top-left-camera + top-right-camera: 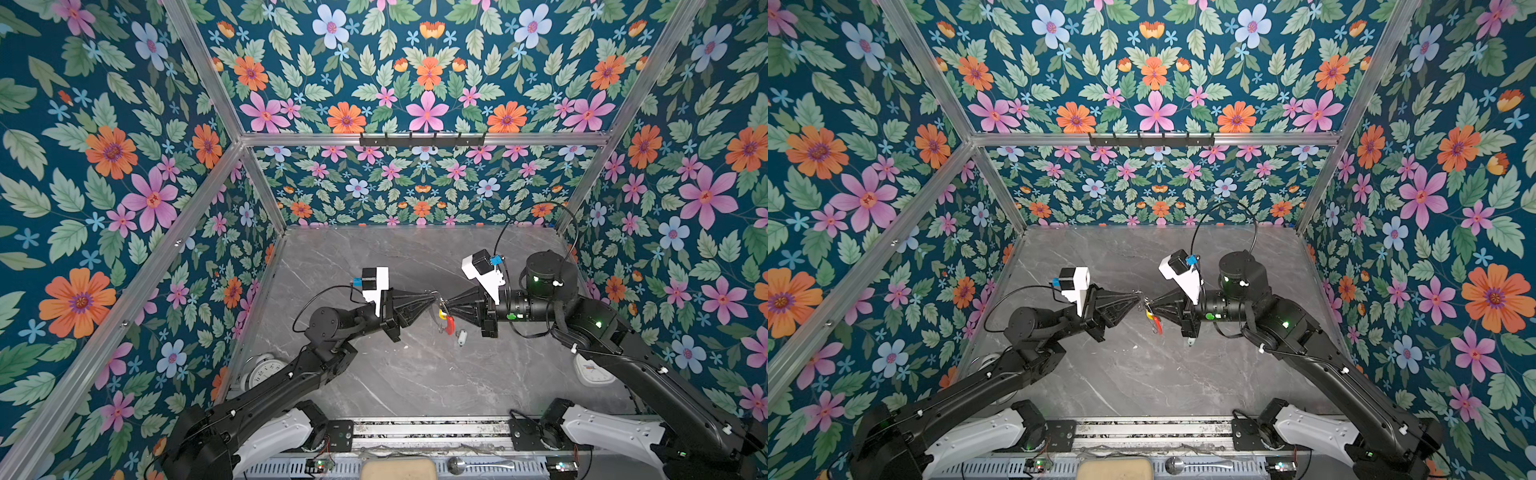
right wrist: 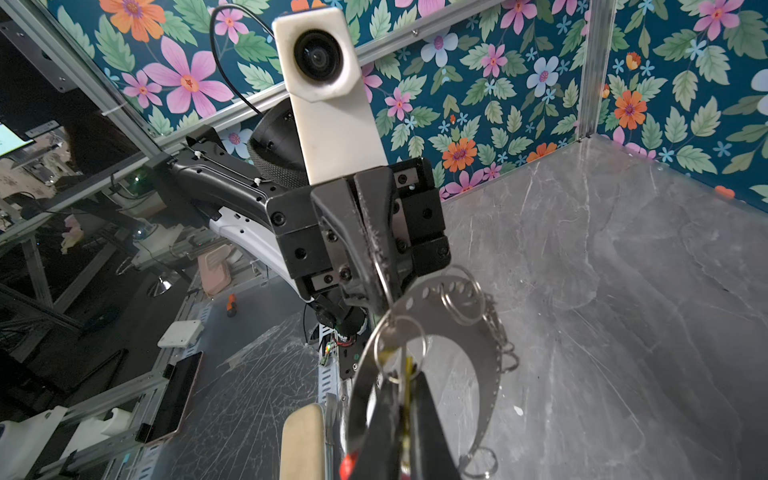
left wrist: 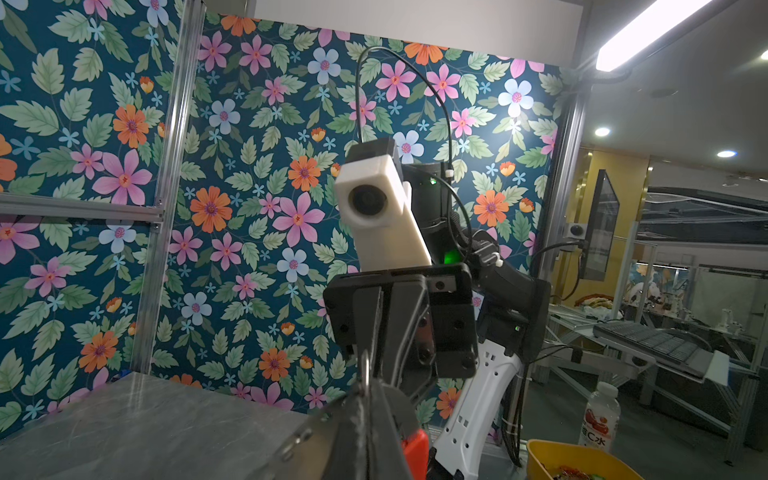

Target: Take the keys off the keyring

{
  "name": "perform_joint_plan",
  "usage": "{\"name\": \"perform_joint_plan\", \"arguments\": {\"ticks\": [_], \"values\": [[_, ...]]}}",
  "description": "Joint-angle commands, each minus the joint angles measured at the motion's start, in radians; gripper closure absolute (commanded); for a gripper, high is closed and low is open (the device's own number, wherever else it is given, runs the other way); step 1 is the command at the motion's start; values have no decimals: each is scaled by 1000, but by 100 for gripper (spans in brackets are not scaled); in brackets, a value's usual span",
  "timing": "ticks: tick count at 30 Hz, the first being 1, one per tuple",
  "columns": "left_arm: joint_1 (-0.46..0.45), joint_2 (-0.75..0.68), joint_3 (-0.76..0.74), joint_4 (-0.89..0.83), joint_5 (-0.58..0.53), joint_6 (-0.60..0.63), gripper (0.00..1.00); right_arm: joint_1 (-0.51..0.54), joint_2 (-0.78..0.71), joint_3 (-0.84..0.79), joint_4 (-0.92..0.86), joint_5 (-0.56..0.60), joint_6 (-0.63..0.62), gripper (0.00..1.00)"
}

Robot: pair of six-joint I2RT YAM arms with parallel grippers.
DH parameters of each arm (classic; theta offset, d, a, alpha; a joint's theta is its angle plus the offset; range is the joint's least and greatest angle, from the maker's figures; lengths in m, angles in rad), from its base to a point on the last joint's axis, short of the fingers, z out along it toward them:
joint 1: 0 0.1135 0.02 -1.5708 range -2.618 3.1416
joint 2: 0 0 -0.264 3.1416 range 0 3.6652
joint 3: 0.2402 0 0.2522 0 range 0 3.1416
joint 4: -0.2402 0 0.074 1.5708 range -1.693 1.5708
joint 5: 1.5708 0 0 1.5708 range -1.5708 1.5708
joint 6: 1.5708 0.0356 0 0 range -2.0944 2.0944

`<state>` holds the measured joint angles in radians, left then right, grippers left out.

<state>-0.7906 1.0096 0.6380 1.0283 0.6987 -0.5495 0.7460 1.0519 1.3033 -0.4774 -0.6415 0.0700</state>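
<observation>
left fingers point(image 1: 420, 300) closed on keyring point(image 1: 449, 325) | right fingers point(image 1: 459, 302) closed at yellow-tagged key point(image 1: 441, 312) | pale-tagged key point(image 1: 461, 337) lying on table point(image 1: 415, 374)

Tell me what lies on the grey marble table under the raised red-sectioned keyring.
One small key with a pale oblong tag; the black right gripper covers table beside it.

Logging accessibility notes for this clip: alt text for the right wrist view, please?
The left gripper, shut, holds the top of a thin grey metal keyring hoop above the grey marble table; the right gripper pinches a yellow-tagged key hanging from it.
</observation>
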Motion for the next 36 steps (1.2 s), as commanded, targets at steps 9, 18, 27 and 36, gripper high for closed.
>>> {"name": "perform_joint_plan", "arguments": {"ticks": [9, 18, 27, 36], "values": [[0, -16, 9, -57, 28, 34, 100, 1, 48, 76, -107, -33, -83, 100], [1, -21, 22, -102, 66, 48, 100, 1, 66, 162, -202, 12, -148, 100], [-1, -27, 26, -103, 118, 36, 100, 1, 83, 219, -246, 59, -195, 100], [2, -56, 36, -174, 126, 61, 100, 1, 94, 258, -328, 63, -248, 100]]}}
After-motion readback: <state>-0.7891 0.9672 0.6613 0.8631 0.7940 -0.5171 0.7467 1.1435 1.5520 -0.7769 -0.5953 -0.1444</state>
